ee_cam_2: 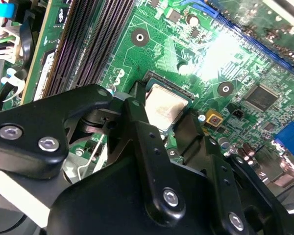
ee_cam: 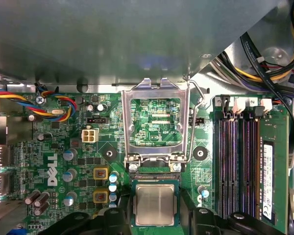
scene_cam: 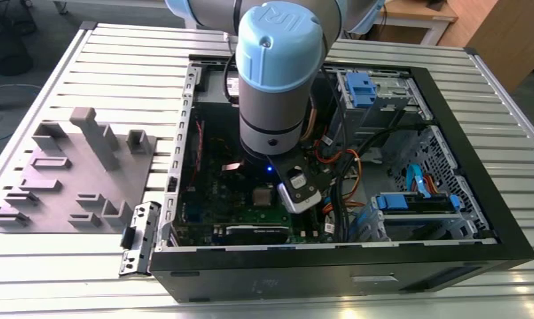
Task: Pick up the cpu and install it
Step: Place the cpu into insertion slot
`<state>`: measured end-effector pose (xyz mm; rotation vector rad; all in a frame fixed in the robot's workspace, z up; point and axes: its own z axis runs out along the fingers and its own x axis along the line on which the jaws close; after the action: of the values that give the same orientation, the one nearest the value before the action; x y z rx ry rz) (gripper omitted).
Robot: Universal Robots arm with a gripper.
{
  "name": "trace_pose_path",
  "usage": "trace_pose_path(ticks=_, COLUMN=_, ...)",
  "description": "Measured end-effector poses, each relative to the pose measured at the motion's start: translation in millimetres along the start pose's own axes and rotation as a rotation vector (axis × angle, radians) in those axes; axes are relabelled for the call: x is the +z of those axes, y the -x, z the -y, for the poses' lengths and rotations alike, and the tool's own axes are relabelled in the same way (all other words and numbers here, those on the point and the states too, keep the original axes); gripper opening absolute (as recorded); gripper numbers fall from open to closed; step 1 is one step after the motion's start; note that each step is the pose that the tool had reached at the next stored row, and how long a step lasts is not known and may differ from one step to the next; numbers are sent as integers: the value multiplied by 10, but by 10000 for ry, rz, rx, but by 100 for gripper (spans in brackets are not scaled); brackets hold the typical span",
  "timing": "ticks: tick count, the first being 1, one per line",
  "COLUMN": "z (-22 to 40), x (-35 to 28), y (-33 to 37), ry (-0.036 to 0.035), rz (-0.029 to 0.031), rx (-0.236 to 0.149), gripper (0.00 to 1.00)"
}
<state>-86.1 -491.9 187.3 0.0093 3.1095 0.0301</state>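
While the pincer (ee_cam: 155,210) pinches the cpu (ee_cam: 155,201) beside the raised socket frame (ee_cam: 154,122), I fear uneven release could seat it skewed.

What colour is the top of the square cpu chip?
The small flat square cpu has a silvery-grey metal top, clearest in the first wrist view.

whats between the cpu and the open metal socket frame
In the first wrist view, a hinge bar with two screws sits between the cpu and the socket frame.
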Motion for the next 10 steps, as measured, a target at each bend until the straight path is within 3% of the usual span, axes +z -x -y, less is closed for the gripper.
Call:
trace_pose_path(ticks=2, z=0, x=0, y=0, ry=0, rz=-4, rx=0, gripper=54)
trace_pose_path(ticks=10, z=1, x=-2, y=1, ry=-5, rz=-6, rx=2, gripper=54)
